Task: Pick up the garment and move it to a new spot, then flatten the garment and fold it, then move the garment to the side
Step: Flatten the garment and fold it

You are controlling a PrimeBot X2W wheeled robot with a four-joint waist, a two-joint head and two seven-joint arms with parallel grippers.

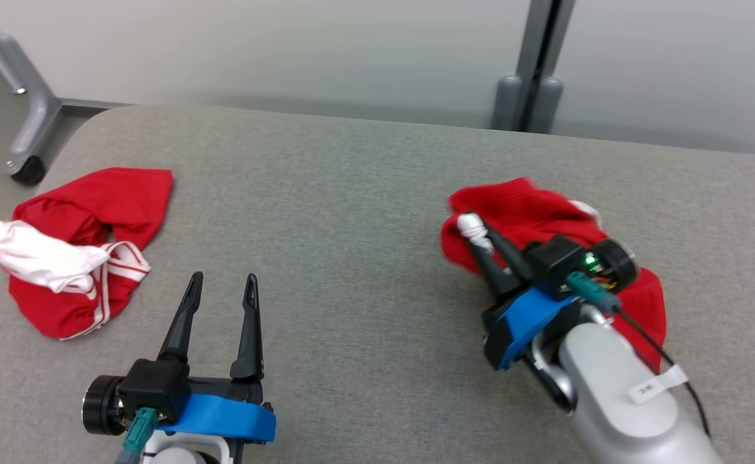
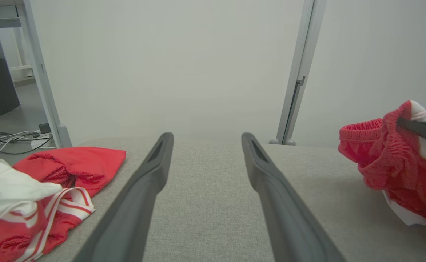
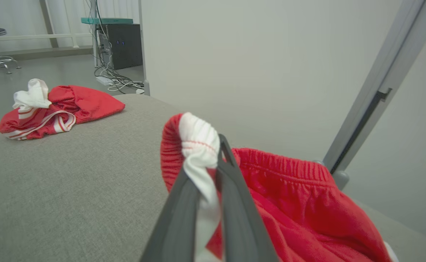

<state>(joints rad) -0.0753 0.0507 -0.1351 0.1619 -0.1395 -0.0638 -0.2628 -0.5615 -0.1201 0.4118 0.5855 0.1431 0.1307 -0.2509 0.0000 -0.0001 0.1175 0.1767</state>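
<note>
**Clerk:** State of the right gripper (image 1: 480, 237)?

**Inspector:** Clenched. Its two dark fingers are pinched on a bunched white-and-red fold of the garment (image 1: 532, 212). The right wrist view confirms this: the gripper (image 3: 209, 160) has the white lining squeezed between its fingers, and the gathered red waistband (image 3: 285, 171) spreads to the right behind them.

**Clerk:** Location of the garment?

**Inspector:** On the right side of the grey table (image 1: 351, 225), under and around the right wrist. The pinched fold is raised. The rest of the red cloth trails down beside the pale forearm. The left wrist view shows the garment (image 2: 387, 160) at its right edge, crumpled, with a shadow on the table beneath it. Whether its lowest folds rest on the surface cannot be told.

**Clerk:** The left gripper (image 1: 224, 278)?

**Inspector:** Released. The fingers are spread wide with nothing between them, well above bare table at the near left. In its own wrist view the gripper (image 2: 205, 136) frames only grey fabric.

**Clerk:** Other items?

**Inspector:** A striped piece (image 1: 93, 212), red with white bands and white lining, lies crumpled at the table's left edge, well apart from both grippers.
</note>
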